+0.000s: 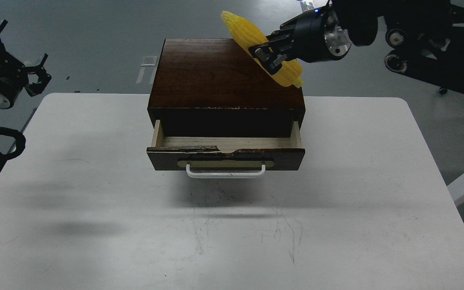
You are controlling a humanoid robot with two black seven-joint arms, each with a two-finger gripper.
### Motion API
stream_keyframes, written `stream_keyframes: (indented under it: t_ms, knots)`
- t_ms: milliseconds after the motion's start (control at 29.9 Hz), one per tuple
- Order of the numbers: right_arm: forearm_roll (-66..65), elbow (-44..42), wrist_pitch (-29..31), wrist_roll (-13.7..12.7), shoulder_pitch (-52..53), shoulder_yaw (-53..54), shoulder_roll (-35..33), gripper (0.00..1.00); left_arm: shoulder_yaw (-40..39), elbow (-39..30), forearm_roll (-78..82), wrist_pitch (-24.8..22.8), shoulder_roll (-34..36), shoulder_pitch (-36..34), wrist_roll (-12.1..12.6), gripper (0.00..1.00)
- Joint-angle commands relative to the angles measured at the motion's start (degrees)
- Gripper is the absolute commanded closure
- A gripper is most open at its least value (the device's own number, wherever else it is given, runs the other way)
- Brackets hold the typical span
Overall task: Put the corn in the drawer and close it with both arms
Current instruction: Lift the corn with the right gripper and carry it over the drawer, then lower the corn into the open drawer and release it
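Right tool (pixel 270 58) grips the corn (pixel 246 30), tip pointing up-left.

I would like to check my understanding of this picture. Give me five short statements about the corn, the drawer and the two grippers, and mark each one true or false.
1. The drawer is pulled open. True.
2. The corn lies inside the drawer. False: the right gripper holds it in the air, above the right rear part of the cabinet top.
3. The left gripper holds the white handle. False: it is far to the left, off the table, touching nothing.
4. The drawer's front has a chipped top edge. True.
5. The corn is held level. False: it is tilted, its pointed end up and to the left.
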Motion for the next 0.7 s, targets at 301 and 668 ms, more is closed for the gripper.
stream_keyframes:
  t_ms: [301, 668]
  knots:
    - [-25.2, 8.8, 0.2, 1.5, 0.1, -3.1, 8.0, 0.91, -0.1, 0.0, 0.0, 0.0, 2.1, -0.2, -0.2, 0.02]
    - [-28.9, 7.6, 0.2, 1.5, -2.1, -4.6, 8.4, 0.77, -0.1, 0.0, -0.1, 0.0, 2.6, -0.1, -0.3, 0.02]
